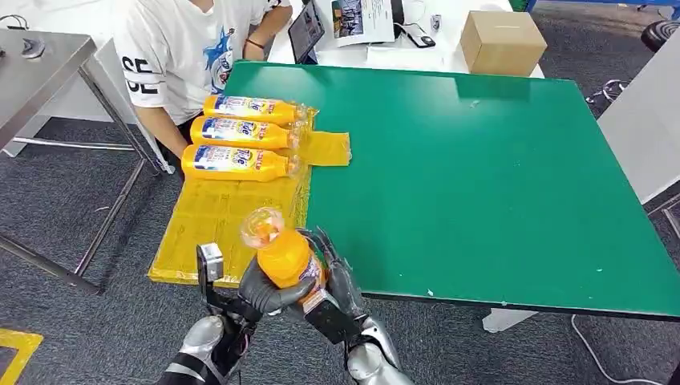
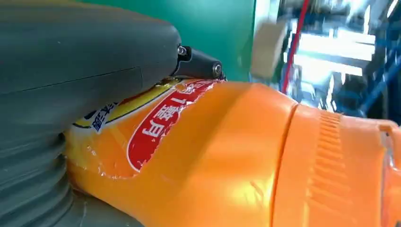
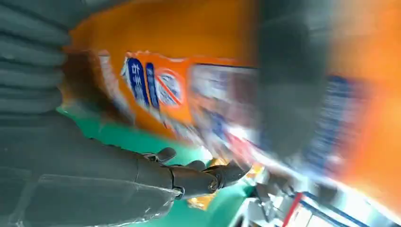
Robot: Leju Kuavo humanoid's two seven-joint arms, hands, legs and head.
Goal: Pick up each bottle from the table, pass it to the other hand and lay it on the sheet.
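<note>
At the near edge of the green table (image 1: 481,184), just in front of the robot, both hands meet around one orange bottle (image 1: 282,250). The bottle is off the table, tilted, cap end pointing up and away toward the yellow sheet (image 1: 210,216). The left hand (image 1: 265,290) cups it from below, thumb pressed along the label; in the left wrist view the thick grey thumb (image 2: 85,61) lies directly on the bottle's label. The right hand (image 1: 335,277) sits against the bottle's other side, dark fingers spread open beside the body; whether its grip is firm cannot be told, and the right wrist view is blurred, with fingers (image 3: 198,179) extended under the label. Three more orange bottles (image 1: 240,133) lie side by side on the far part of the sheet, caps pointing toward the table's middle. A person in a white T-shirt (image 1: 176,48) sits at the far left corner. A cardboard box (image 1: 501,42) stands beyond the table.
</note>
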